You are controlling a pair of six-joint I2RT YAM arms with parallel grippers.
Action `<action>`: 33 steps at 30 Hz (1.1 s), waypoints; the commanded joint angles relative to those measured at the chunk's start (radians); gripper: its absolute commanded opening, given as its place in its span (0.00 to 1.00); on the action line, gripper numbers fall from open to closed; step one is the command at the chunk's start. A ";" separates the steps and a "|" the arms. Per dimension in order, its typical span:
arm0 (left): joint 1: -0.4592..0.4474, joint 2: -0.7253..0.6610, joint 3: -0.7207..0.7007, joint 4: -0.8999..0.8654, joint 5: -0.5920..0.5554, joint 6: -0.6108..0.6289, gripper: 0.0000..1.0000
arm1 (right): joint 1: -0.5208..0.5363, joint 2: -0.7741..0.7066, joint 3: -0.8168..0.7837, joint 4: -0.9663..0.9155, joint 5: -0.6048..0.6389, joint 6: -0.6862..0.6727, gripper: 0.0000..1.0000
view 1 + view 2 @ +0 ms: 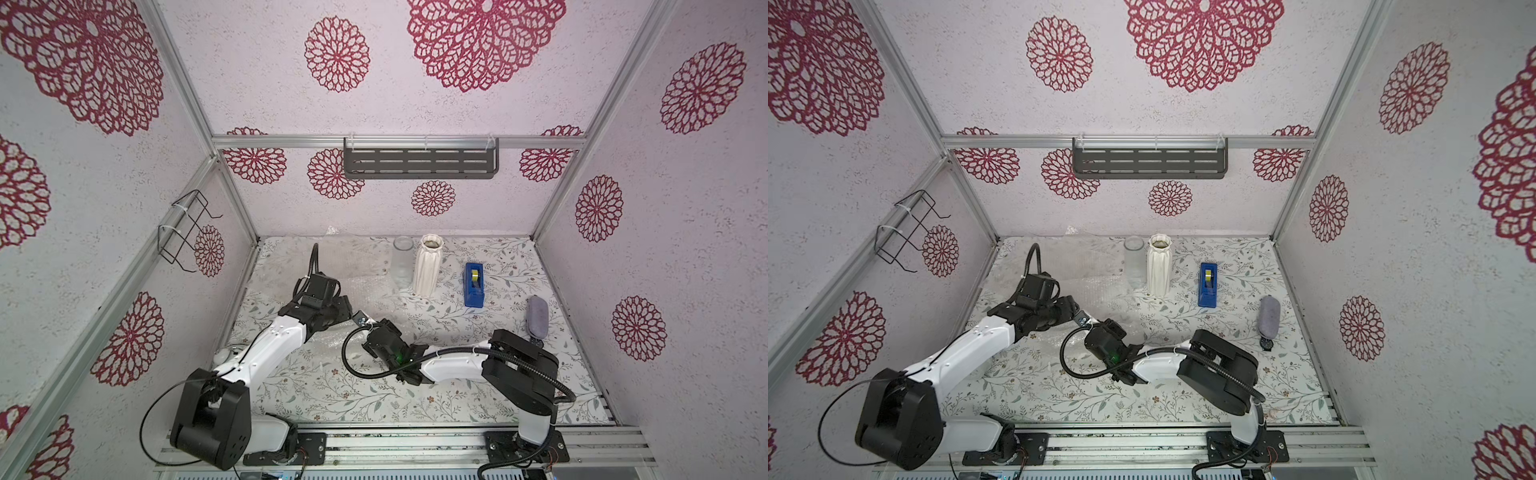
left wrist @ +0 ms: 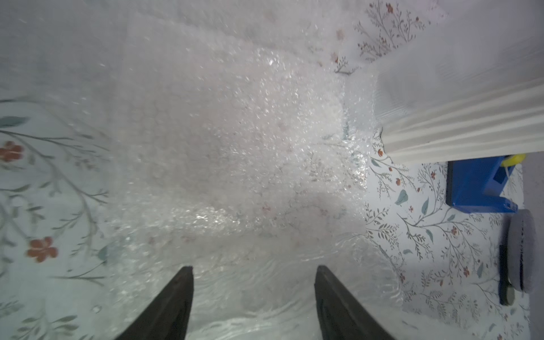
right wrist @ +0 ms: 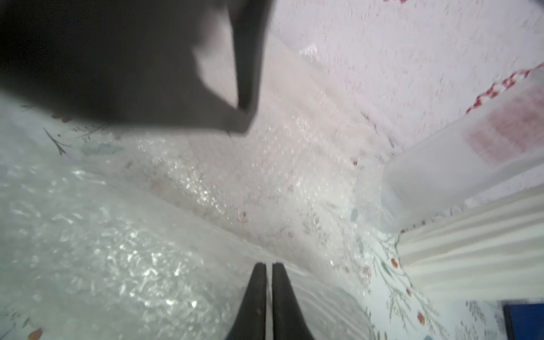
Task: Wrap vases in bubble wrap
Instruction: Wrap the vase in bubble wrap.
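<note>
left pincer [image 2: 253, 268]: open, above bubble wrap [image 2: 235, 132] | right pincer [image 3: 268, 264]: closed, pinching bubble wrap edge

A blue tape dispenser [image 1: 473, 285] stands on the floral surface [image 1: 332, 399]. A grey oblong pad [image 1: 537, 314] lies near it.

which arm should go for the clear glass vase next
Left, likely. The left end effector is open and empty over the bubble wrap; the right end effector seems pinched shut on a sheet edge. The clear glass vase stands upright beside the wrap.
</note>
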 commanded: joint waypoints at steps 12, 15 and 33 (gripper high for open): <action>-0.039 -0.343 -0.249 -0.148 -0.087 -0.182 0.62 | -0.039 0.019 -0.024 -0.034 -0.030 0.081 0.12; -0.039 -0.320 -0.279 -0.092 -0.075 -0.181 0.64 | -0.040 0.020 -0.025 -0.030 -0.036 0.084 0.12; -0.021 -0.048 -0.223 0.011 -0.091 -0.133 0.75 | -0.048 0.026 0.009 -0.046 -0.052 0.069 0.18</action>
